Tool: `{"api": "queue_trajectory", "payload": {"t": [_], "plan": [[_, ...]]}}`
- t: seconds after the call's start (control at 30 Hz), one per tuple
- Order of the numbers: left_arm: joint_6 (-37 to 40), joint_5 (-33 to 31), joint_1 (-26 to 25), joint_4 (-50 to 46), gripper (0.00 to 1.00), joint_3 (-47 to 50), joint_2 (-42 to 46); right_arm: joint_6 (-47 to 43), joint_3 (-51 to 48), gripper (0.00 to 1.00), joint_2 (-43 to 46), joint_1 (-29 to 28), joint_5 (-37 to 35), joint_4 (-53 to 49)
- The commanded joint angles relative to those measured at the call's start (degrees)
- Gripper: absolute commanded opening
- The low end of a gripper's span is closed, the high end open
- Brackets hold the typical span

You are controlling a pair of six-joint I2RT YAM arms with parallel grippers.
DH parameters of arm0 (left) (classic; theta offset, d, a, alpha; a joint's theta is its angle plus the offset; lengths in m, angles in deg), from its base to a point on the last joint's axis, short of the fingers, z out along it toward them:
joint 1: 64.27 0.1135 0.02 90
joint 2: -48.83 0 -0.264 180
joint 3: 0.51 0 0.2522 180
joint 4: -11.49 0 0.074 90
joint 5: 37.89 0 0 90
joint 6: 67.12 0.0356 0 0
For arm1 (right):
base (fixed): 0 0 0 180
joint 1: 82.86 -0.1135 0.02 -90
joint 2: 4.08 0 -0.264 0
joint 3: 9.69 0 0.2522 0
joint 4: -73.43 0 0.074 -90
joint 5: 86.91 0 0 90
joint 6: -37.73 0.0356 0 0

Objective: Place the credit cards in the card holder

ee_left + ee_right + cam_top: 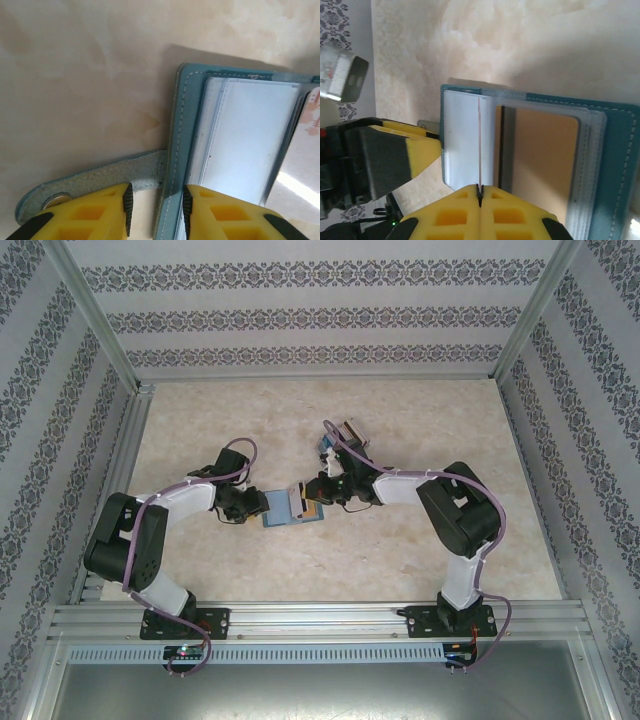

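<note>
The teal card holder [278, 514] lies open on the table between the two arms. A tan-orange credit card with a dark stripe [545, 160] sits in one of its clear sleeves. My right gripper [480, 189] is shut on a thin reddish card [479, 140], seen edge-on and standing upright over the white sleeve page. My left gripper [157, 202] is open. Its jaws straddle the holder's stitched teal cover edge [179, 140], the right pad against it, the left pad a gap away. From above, the left gripper [252, 506] is at the holder's left edge and the right gripper [308, 496] over its right part.
The holder's strap with a metal snap [55, 201] lies flat under my left finger. A small pile of cards [338, 436] rests behind the right arm, and a grey-edged object [344, 75] shows at far left. Patterned walls and aluminium rails [300, 620] enclose the table.
</note>
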Motion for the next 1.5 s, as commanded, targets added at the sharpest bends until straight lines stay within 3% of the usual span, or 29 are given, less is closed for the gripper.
{"api": "queue_trajectory", "payload": {"t": [0.0, 0.7, 1.47], "plan": [[1.1, -0.2, 0.8, 1.4, 0.35, 0.7, -0.2, 0.2, -0.3, 0.05, -1.1, -0.3, -0.7, 1.7], [-1.3, 3.3, 0.7, 6.1, 0.25, 3.1, -0.9, 2.4, 0.8, 0.06, -3.6, -2.3, 1.2, 2.3], [-1.2, 3.5, 0.8, 6.3, 0.23, 3.2, -0.4, 2.7, 0.9, 0.06, -3.9, -1.9, -5.2, 2.9]]}}
